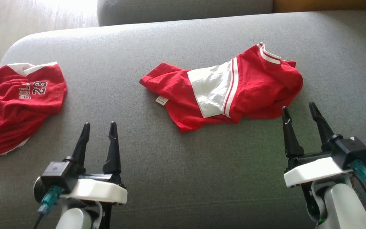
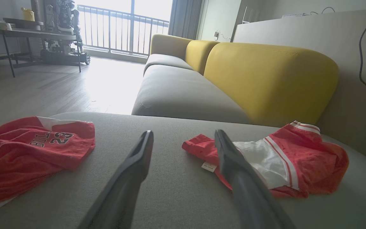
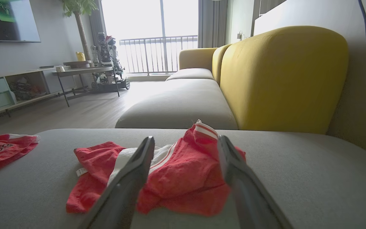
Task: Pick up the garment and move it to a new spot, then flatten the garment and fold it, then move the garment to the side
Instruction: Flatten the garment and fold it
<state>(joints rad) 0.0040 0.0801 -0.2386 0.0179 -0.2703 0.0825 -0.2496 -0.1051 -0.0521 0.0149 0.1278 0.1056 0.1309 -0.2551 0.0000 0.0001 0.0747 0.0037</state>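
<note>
Two red clothes lie on the big grey fabric sofa seat. Far to the left is a crumpled red jersey with white trim and the number 23. Next comes the left end effector. Its two dark fingers are spread wide, it holds nothing, and it is well apart from both clothes.

Right of it, near the middle of the seat, lies the crumpled pair of red shorts with a white panel and stripes. A small white tag sticks out at the near left edge. The shorts lie long from left to right. The plain red end points left, and the striped band end points to the far right and sticks up a little.

The right end effector is just beside the near right edge of the shorts, spread wide and holding nothing. I cannot tell if a fingertip touches the cloth.
</note>
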